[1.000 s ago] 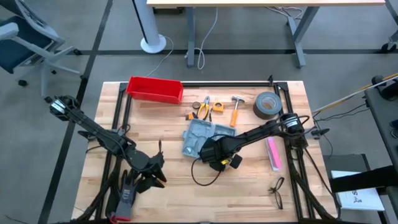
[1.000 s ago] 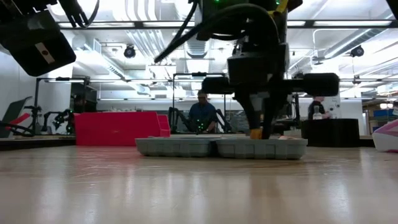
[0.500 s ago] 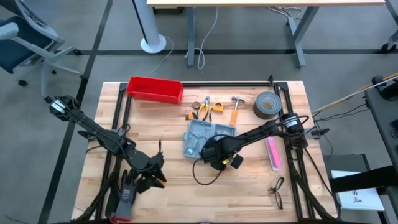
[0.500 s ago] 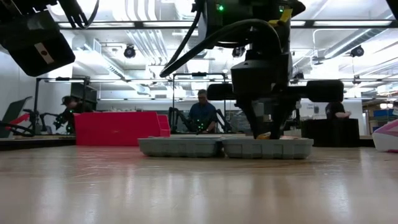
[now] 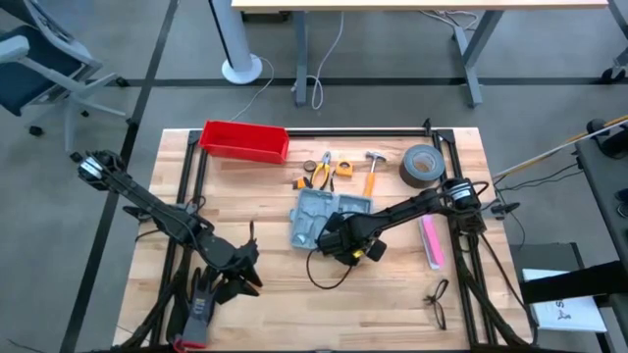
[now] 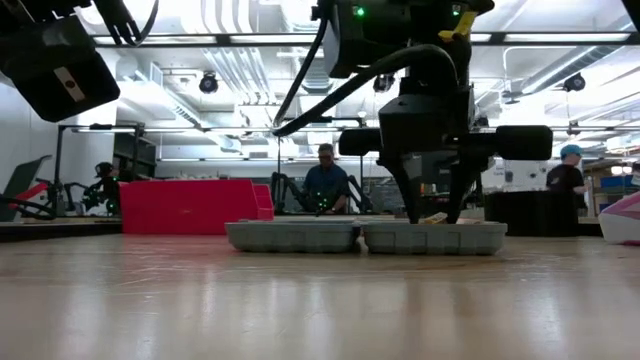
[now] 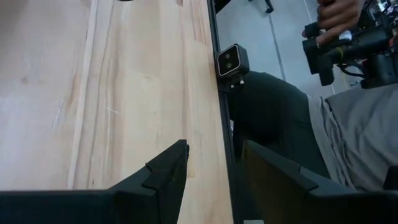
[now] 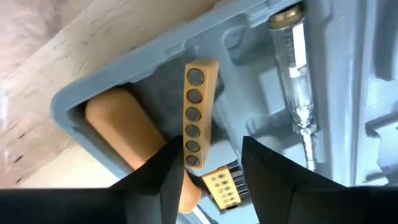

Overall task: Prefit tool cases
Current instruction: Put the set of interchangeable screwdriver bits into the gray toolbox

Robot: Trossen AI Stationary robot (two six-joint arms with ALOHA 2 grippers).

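The grey-blue tool case [image 5: 312, 214] lies open and flat on the table's middle, both halves [image 6: 300, 237] side by side. My right gripper [image 5: 339, 238] hangs open just over its near right half [image 6: 432, 205]. In the right wrist view its fingers [image 8: 208, 180] stand on either side of the near end of a tan bit holder [image 8: 196, 106], which lies slanted in the grey moulded tray [image 8: 348, 124]. Next to it lie an orange handle [image 8: 121, 130] and a glass-barrelled tester screwdriver [image 8: 297, 87]. My left gripper [image 5: 240, 267] waits open near the table's near left edge [image 7: 211, 180], with nothing between its fingers.
A red bin [image 5: 243, 140] stands at the far left. Pliers [image 5: 319, 169], a hammer [image 5: 372, 172] and a tape roll [image 5: 420, 165] lie beyond the case. A pink tool [image 5: 430, 240] and glasses [image 5: 438, 302] lie to the right. A seated person [image 7: 323, 124] is beside the near edge.
My right gripper has opened over the case, and the tan bit holder now lies in the tray between its spread fingers. The case has slid a little toward the table's right.
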